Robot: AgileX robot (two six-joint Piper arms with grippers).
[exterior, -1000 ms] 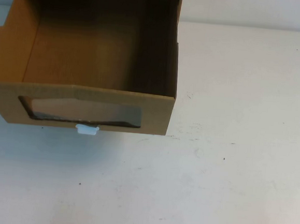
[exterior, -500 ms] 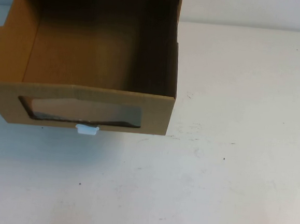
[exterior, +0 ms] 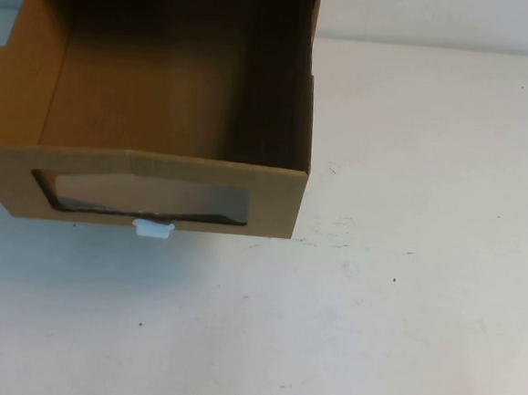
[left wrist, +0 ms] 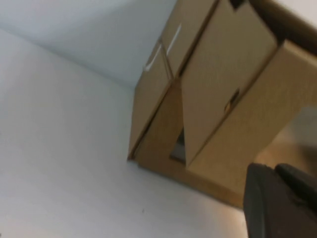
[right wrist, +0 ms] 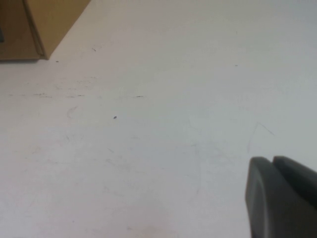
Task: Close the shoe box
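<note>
1. The shoe box (exterior: 161, 107) sits at the far left of the white surface (exterior: 374, 307) in the high view, its drawer pulled out toward the robot so the empty brown interior lies open from above.
2. The drawer front faces the robot and carries a wide clear window (exterior: 140, 197); a small white pull tab (exterior: 152, 229) sticks out just below the window, at the front's lower edge.
3. In the left wrist view the box (left wrist: 208, 99) is seen from its side, the drawer projecting out of the outer cardboard sleeve.
4. The left claw (left wrist: 280, 201) shows only as a dark part at the edge of its wrist view, near the box's side; whether it is spread or pressed together cannot be told.
5. The right claw (right wrist: 282, 196) hangs over bare surface, well apart from the box corner (right wrist: 44, 25); its state cannot be told either.
6. Neither arm appears in the high view.
</note>
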